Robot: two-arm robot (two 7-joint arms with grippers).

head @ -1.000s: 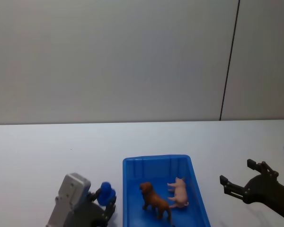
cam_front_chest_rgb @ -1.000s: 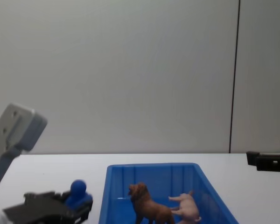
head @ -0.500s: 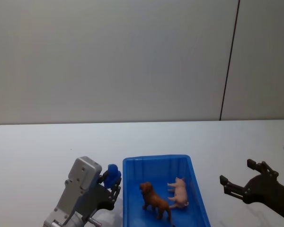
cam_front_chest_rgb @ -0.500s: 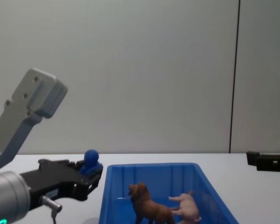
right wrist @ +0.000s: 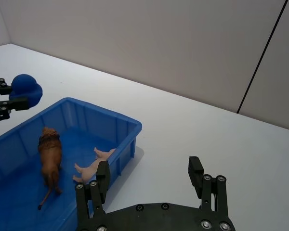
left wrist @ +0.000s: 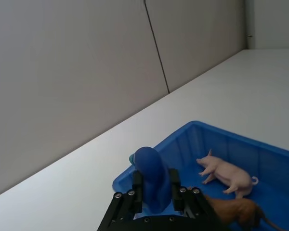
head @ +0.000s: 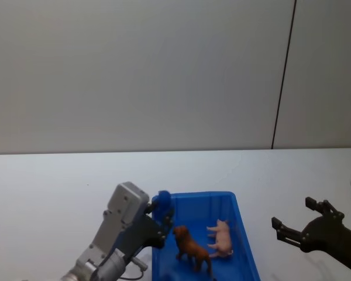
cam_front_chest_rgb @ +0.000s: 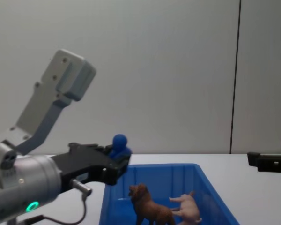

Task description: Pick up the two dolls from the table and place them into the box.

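Two toy animals are inside the blue box. The reddish-brown lion stands near its middle, and the pale pink pig lies just to its right. The right wrist view shows the lion and pig in the same box. My left gripper hovers over the box's left rim, shut on a small blue doll, also seen in the chest view. My right gripper hangs open and empty to the right of the box.
The white table stretches wide around the box, with a plain grey wall behind. Bare tabletop lies between the box and my right gripper, whose fingers stand well apart.
My left arm has lifted and swung right, carrying the blue doll from the table beside the box to above the box's left rim. The right arm, lion and pig have not moved.
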